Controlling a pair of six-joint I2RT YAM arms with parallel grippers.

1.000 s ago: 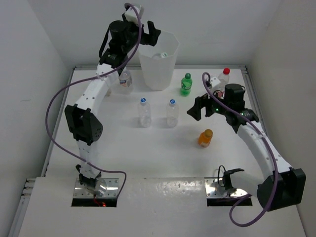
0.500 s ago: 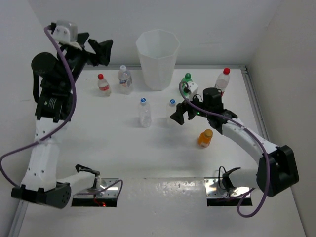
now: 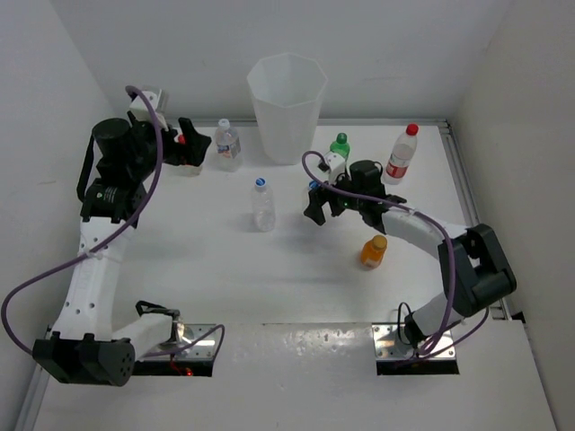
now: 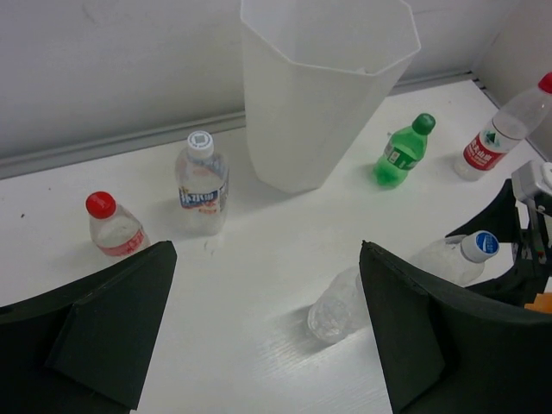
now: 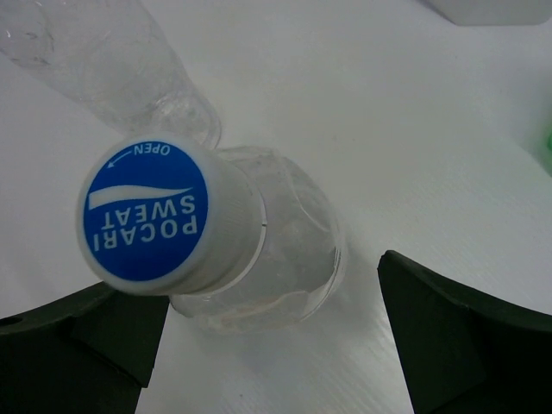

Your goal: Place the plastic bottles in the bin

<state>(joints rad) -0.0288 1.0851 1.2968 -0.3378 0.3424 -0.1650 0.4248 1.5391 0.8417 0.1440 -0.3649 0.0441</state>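
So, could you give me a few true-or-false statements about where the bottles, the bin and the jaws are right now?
The bin stands upright at the back of the table. True.
The orange bottle is inside the bin. False: it stands on the table.
The right jaws stand open either side of a blue-capped bottle. True.
The green bottle has a red cap. False: its cap is green.
The left jaws grip the white-capped bottle. False: they are open and empty; that bottle stands free.

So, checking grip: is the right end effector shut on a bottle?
No, the right end effector stands open, fingers flanking the blue-capped bottle.
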